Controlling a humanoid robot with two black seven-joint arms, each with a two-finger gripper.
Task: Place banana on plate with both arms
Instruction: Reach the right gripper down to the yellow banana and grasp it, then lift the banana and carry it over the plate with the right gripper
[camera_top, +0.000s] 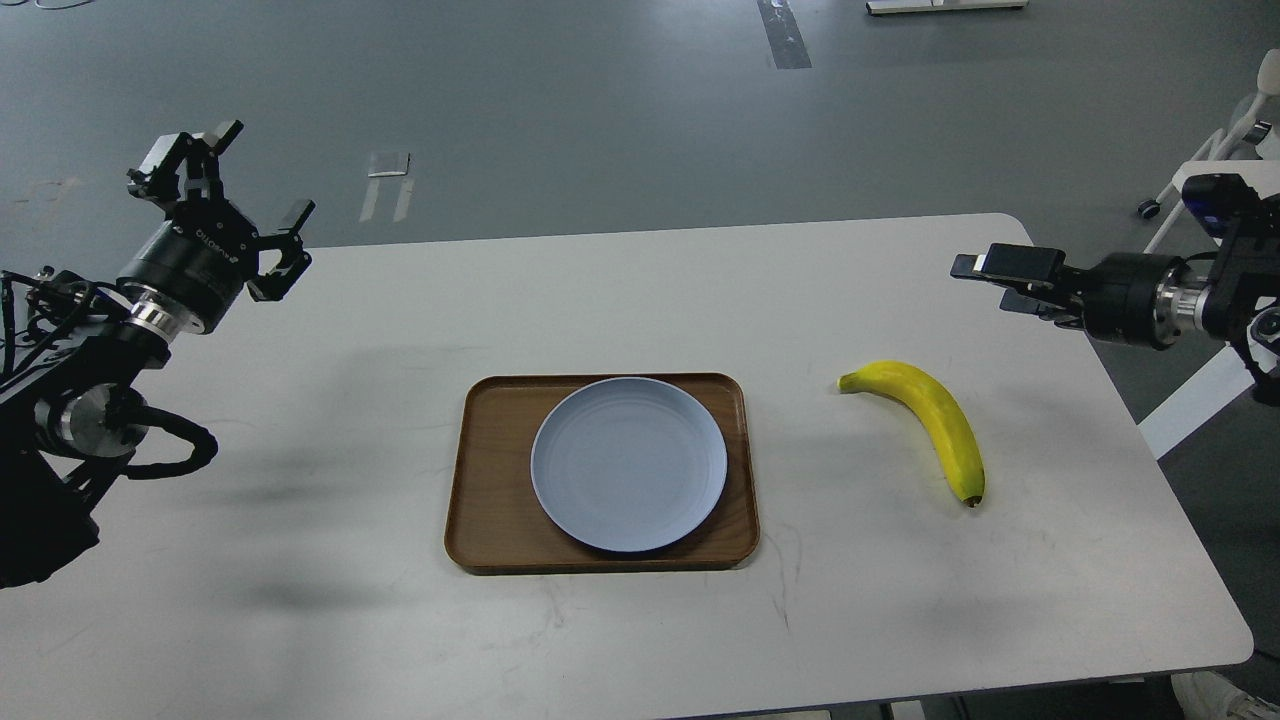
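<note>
Both grippers raised, empty — left gripper (228, 200) spread wide, right gripper (1000, 278) unclear; banana (932, 420) right of plate (628, 463).

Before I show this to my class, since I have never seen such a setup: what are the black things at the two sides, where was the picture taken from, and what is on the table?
The black things are a humanoid robot's two arms. The picture comes from the robot's own head, looking forward and down, so its left arm enters from the left. Each arm ends in a two-finger tool for grasping. The left tool is raised over the table's far left corner with its fingers spread, and it holds nothing. The right tool hangs above the table's right side, also holding nothing; how its fingers stand is hard to tell side-on. On the white table lies a brown wooden tray with a pale blue-grey plate on it, bare. A yellow banana lies on the table, right of the tray.
</note>
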